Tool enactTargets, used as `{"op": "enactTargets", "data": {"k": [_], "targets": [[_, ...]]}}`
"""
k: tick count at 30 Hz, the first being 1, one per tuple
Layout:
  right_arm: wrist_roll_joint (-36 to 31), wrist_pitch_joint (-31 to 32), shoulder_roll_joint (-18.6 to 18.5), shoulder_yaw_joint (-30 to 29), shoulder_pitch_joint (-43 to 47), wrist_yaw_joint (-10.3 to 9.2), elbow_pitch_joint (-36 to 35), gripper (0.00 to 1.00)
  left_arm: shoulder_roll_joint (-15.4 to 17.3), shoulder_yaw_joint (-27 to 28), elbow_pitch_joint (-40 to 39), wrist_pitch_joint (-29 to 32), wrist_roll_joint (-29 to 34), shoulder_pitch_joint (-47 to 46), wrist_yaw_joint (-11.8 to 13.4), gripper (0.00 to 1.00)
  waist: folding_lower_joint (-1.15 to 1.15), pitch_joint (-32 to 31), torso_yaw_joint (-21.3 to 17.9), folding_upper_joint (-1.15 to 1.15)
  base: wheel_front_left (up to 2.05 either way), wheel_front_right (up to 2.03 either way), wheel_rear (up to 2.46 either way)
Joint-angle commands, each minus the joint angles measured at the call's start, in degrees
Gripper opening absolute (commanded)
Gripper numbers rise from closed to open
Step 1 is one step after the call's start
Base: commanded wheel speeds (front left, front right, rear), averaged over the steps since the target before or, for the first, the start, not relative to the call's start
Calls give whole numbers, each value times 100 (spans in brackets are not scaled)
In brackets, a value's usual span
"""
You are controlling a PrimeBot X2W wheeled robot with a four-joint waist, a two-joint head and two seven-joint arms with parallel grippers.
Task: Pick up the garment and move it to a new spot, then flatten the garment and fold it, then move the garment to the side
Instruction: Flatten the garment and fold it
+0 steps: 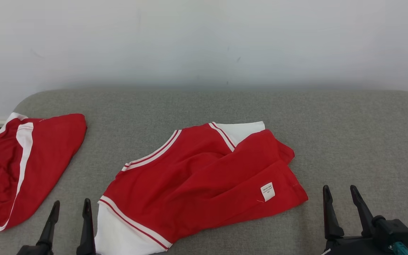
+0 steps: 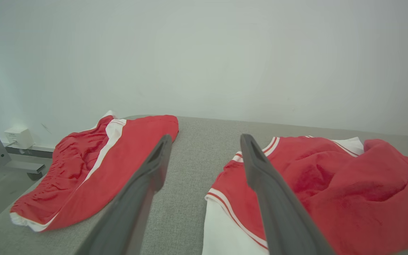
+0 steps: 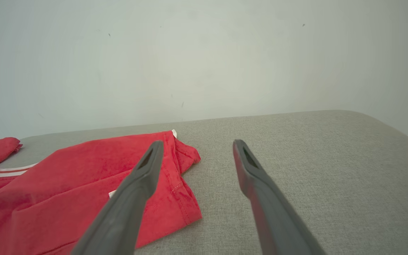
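Head view puts the garment (image 1: pixel 197 177), a red shirt with white sleeves, in the middle of the grey pad (image 1: pixel 331 117). It spreads from centre toward 6 o'clock, rumpled, with its hem doubled over at 4 o'clock so the label (image 1: pixel 267 192) faces up. Your left gripper (image 1: pixel 71 202) sits at 7 o'clock, just beside the white sleeve (image 1: pixel 119 230), and your right gripper (image 1: pixel 340 188) at 5 o'clock, off the cloth. Both have their fingers spread wide and hold nothing. I judge that flattening comes next. Watch the doubled hem: pinch there and you may catch two layers, so the pull drags the whole shirt instead of opening it. That sleeve runs out of the picture at 6 o'clock, so you cannot tell how close the pad's edge is, and a tug toward you could slide it off. Red shorts (image 1: pixel 23 166) lie at 9 o'clock, apart from the shirt; a wide leftward sweep could snag them.
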Motion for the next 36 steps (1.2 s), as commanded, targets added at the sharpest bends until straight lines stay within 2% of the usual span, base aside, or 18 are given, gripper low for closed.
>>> {"op": "enactTargets", "data": {"k": [1,23,36], "targets": [[-82,4,-4,0,68,-15,8,100,-14,33,-61,-19,146,78,-50,100,0,-26,-18,0,0,0,0],[-106,162,-152,151,74,-15,40,100,-615,424,78,-19,694,144,-581,100,0,-141,52,0,0,0,0],[-59,554,-644,558,-730,-15,992,100,-804,430,214,-19,823,17,-722,100,0,-25,446,0,0,0,0]]}}
